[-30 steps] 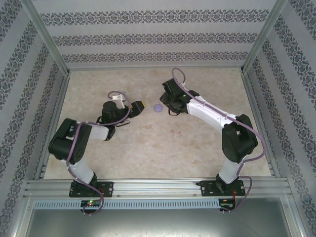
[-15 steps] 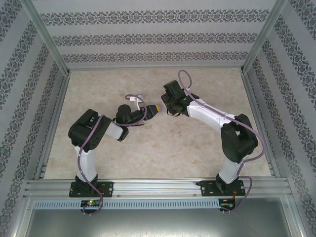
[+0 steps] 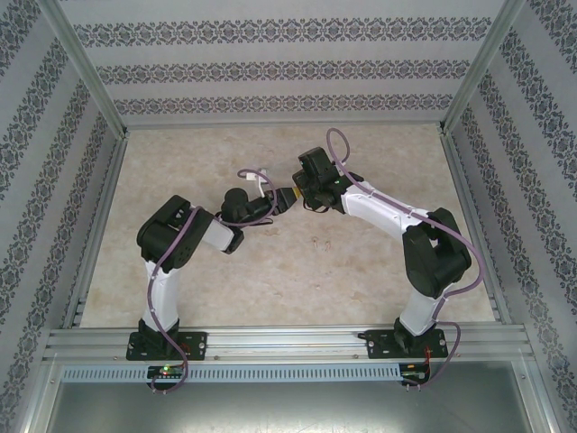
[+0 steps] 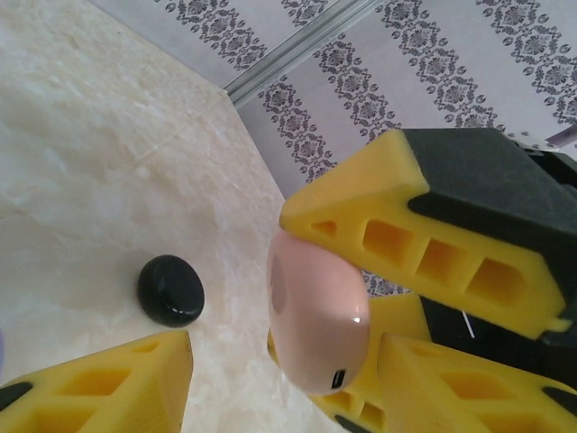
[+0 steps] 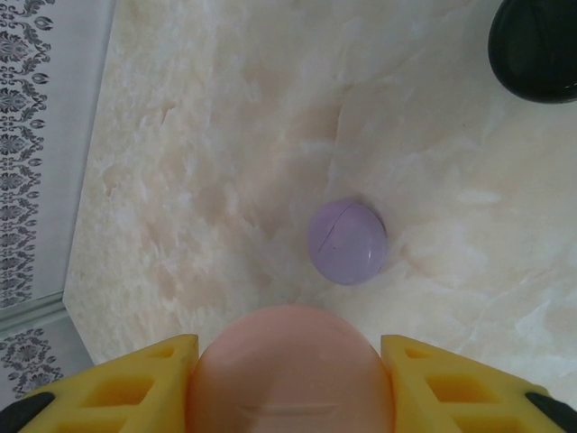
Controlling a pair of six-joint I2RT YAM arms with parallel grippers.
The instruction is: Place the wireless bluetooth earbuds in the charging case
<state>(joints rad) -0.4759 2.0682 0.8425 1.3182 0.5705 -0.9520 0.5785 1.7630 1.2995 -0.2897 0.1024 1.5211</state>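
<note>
left end effector (image 3: 288, 195) swung right, meeting right end effector (image 3: 306, 192) — jaws narrowed around pink case (image 4: 315, 311)

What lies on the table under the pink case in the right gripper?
A closed purple case lies on the table below, a black case farther off. The spot under the pink case is in view.

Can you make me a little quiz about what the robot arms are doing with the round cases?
1. True or false: the right gripper holds the pink case.
2. In the right wrist view, what colour is the case lying on the table beyond the pink one? A green, B purple, C white.
3. Fill in: in the left wrist view, the case lying on the table is ___.
Key: 1 true. 2 B, the purple case. 3 black, the black case.
</note>
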